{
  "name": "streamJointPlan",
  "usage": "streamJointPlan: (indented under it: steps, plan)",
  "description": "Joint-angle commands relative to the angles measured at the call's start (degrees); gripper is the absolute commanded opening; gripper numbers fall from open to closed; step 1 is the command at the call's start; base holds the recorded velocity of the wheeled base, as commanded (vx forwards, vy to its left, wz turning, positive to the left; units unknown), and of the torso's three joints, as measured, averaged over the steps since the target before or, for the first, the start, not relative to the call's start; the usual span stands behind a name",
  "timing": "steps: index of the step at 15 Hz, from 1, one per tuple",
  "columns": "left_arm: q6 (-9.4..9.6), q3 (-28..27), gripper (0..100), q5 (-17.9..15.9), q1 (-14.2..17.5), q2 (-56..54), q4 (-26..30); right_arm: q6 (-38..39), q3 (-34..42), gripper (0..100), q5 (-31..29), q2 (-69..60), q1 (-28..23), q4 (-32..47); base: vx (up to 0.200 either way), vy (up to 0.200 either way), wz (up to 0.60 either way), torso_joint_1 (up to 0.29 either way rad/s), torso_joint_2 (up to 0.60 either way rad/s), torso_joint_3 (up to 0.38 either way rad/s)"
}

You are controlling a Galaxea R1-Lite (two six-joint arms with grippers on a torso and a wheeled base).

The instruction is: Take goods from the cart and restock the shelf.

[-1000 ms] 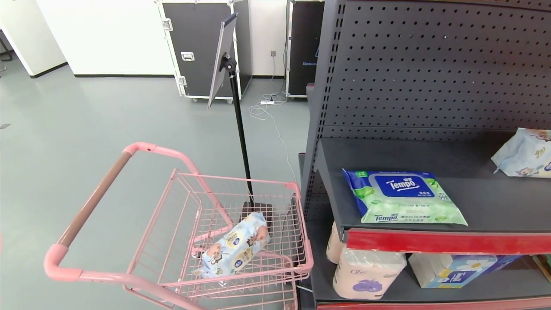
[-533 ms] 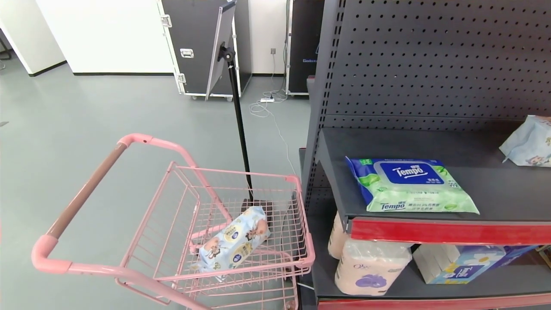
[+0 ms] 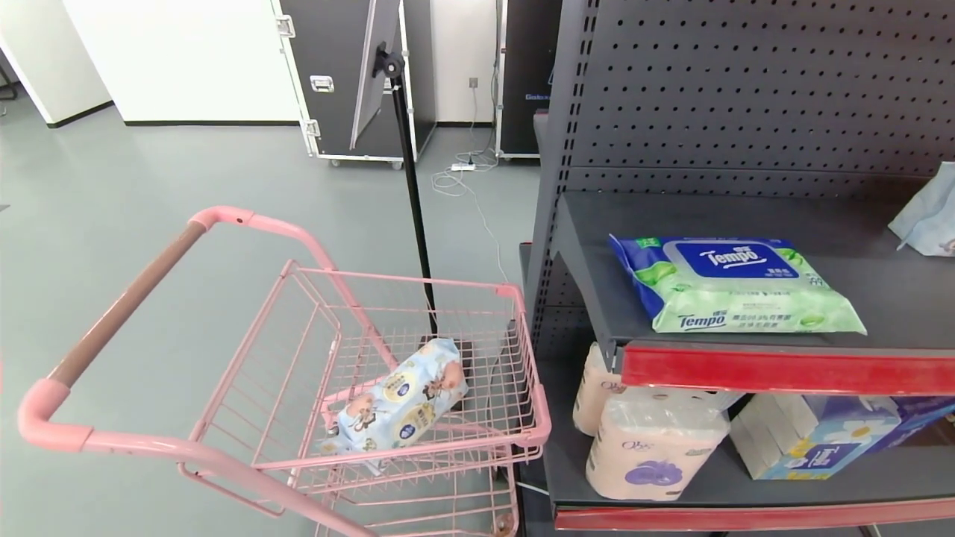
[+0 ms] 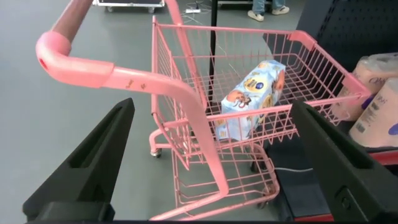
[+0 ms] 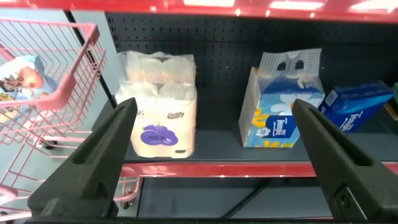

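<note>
- Left gripper (image 4: 211, 106): black jaws spread wide with nothing between them, nearest to us and just short of the cart's handle.
- Right gripper (image 5: 214, 106): jaws wide as well, empty, held low in front of the shelf's bottom board.
- And here's the pink wire shopping cart (image 3: 522, 298) on the left, brown-gripped handle (image 3: 112, 313) at its near end, and its far right corner just beside the shelf upright.
- In the basket lies the pale blue cartoon-printed wipes pack (image 3: 399, 399), on the wire floor around the middle, set at a diagonal (the one item in the basket).
- On the right stands the dark grey metal shelf with red front strips (image 3: 783, 369).
- Bottom board: plastic-wrapped toilet-roll packs (image 3: 649, 455) sit at the left end, with white-and-blue tissue packs (image 3: 813, 447) beside them on the right.
- Upper board: a flat blue-and-green wipes pack (image 3: 735, 287) lies close to the front edge. Farther back and right, a second pale blue pack (image 3: 929, 216) is cut off by the view's edge.
- Beyond the cart stands a black pole stand (image 3: 410, 186) carrying a tilted panel.
- Farthest back, black flight cases (image 3: 343, 74) stand against the white wall.
</note>
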Motion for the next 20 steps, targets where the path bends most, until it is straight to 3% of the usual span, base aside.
streamJointPlan:
  steps: [1, 10, 11, 12, 13, 14, 15, 16, 17, 18, 19, 20]
  plan:
    - [-0.02, 0.0, 100, -0.01, 0.0, 0.05, -0.03, -0.02, 0.0, 100, -0.02, -0.02, 0.03, -0.02, 0.0, 0.0, 0.0, -0.188, 0.55, 0.364]
    - [0.25, 0.0, 100, -0.28, 0.0, 0.05, -0.03, -0.02, 0.0, 100, -0.02, -0.02, 0.03, -0.02, 0.0, 0.0, 0.0, -0.135, 0.47, 0.325]
    - [0.51, 0.0, 100, -0.45, 0.0, 0.05, -0.12, -0.02, 0.0, 100, -0.02, -0.02, 0.03, -0.02, 0.0, 0.0, 0.0, -0.027, 0.1, 0.071]
    - [2.27, -0.53, 100, -0.63, 0.0, 0.05, -0.65, -0.02, 0.0, 100, -0.02, -0.02, 0.03, -0.02, 0.0, 0.0, 0.0, -0.007, 0.06, 0.032]
    - [2.18, -8.44, 100, -1.86, -0.79, 0.05, -0.82, -0.02, 0.0, 100, -0.02, -0.02, 0.03, -0.02, 0.0, 0.0, 0.0, 0.0, 0.0, 0.0]
    - [-0.11, -19.42, 100, -2.56, -2.11, 12.0, 0.5, -0.02, 0.0, 100, -0.02, -0.02, 0.03, -0.02, 0.0, 0.0, 0.0, 0.0, 0.0, 0.0]
    - [-3.18, -27.07, 100, -3.18, -2.46, 21.14, 0.5, -0.02, 0.0, 100, -0.02, -0.02, 0.03, -0.02, 0.0, 0.0, 0.0, 0.0, 0.0, 0.0]
    - [-4.15, -33.05, 100, -6.08, -3.43, 29.76, 0.23, -0.02, 0.0, 100, 0.07, -0.02, 0.03, -0.02, 0.0, 0.0, 0.0, 0.0, 0.0, 0.0]
    - [-4.41, -37.27, 100, -11.88, -4.49, 37.75, -0.73, -0.02, 0.0, 100, 0.07, -0.02, 0.03, -0.02, 0.0, 0.0, 0.0, 0.0, 0.0, 0.0]
    - [-3.8, -39.55, 100, -16.97, -4.57, 45.22, -2.05, -0.02, 0.0, 100, 0.07, -0.02, 0.03, -0.02, 0.0, 0.0, 0.0, 0.0, 0.0, 0.0]
    - [-2.48, -40.52, 100, -19.7, -4.66, 51.55, -3.46, -0.11, 0.0, 100, 0.07, -0.02, 0.03, -0.02, 0.0, 0.0, 0.0, 0.0, 0.0, 0.0]
    - [1.21, -40.87, 100, -21.19, -4.49, 62.71, -7.59, -0.11, 0.0, 100, 0.07, -0.02, 0.03, -0.02, 0.0, 0.0, 0.0, 0.0, 0.0, 0.0]
